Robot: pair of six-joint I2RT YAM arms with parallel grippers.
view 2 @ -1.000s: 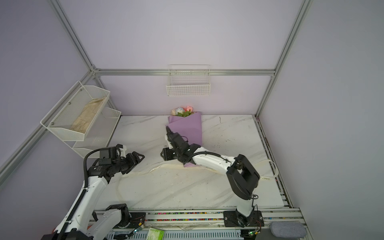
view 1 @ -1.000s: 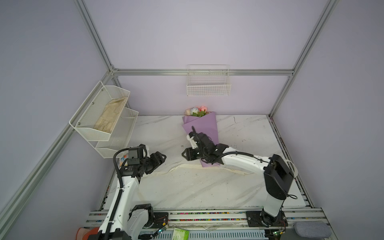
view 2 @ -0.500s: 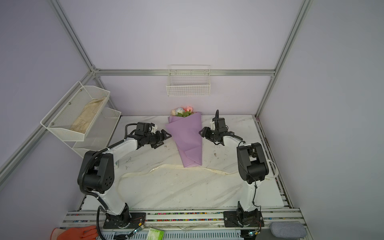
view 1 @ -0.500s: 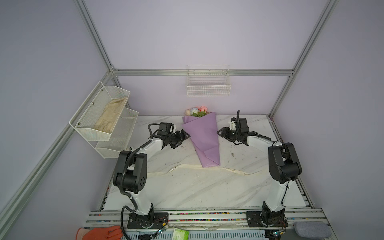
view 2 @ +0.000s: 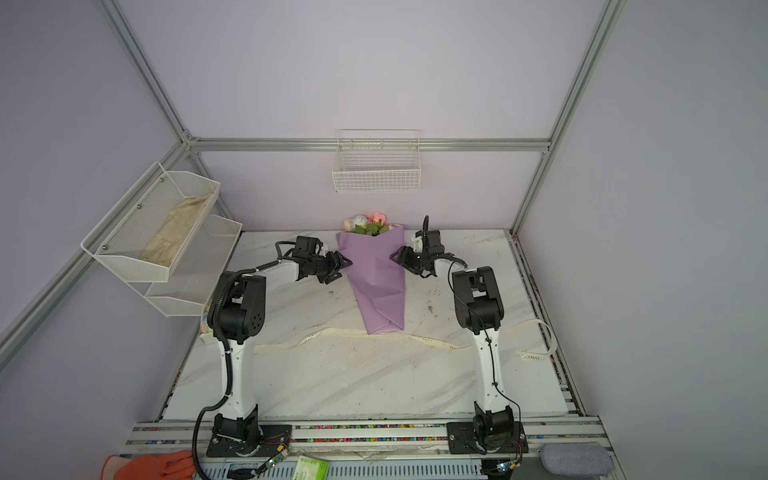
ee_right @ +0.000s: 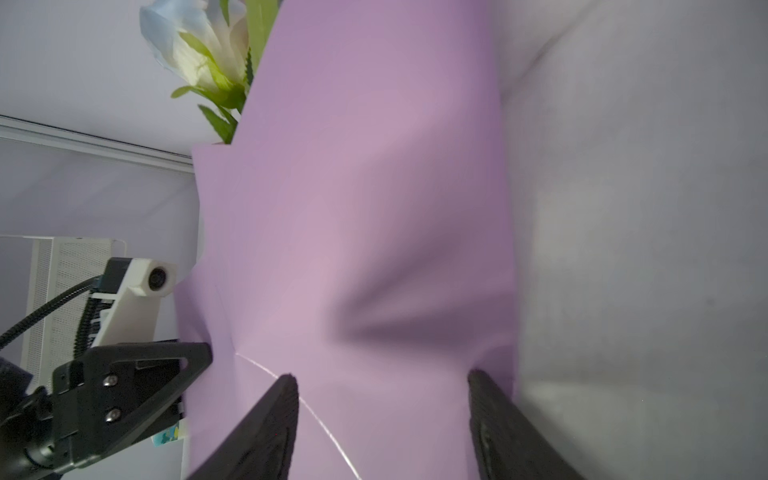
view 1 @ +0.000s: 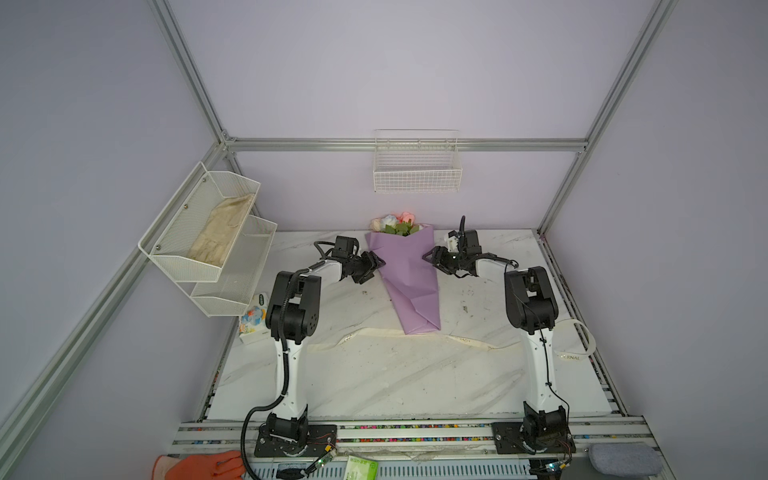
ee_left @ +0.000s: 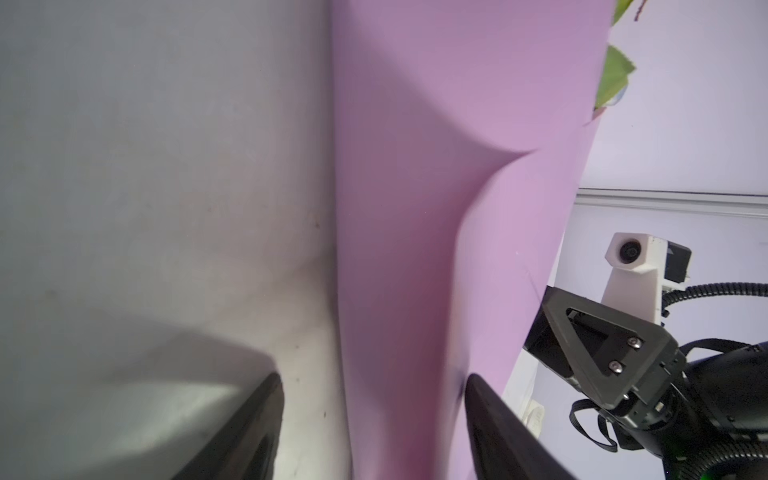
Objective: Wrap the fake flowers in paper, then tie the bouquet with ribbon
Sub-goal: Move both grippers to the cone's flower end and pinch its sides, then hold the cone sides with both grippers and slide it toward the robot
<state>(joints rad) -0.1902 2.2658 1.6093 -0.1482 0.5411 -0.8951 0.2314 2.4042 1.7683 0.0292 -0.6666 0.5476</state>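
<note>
- Nearest me, well short of the bouquet [view 1: 411, 282], an orange glove [view 1: 199, 467] lies by the front rail.
- Next comes the bare marble surface [view 1: 374, 382]. Then the cream ribbon [view 1: 469, 340] runs crosswise right at the bouquet's narrow foot.
- The bouquet lies flat on the surface in its lilac wrap, with the foot toward me and the wide mouth away.
- My left pincer [view 1: 379, 262] is at the bouquet's left flank. Its jaws are parted and the wrap's edge sits between them. In the left wrist view one finger [ee_left: 266, 415] stands clear of the paper, so nothing is clamped.
- My right pincer [view 1: 428, 254] is at the bouquet's right flank, directly opposite. Its jaws are also apart with creased wrap between them, and I can't tell whether the pads press it.
- At the bouquet's far end, the blooms [view 1: 395, 222] poke out of the wrap.
- Beyond the bouquet, a wire basket [view 1: 417, 174] hangs on the back wall.
</note>
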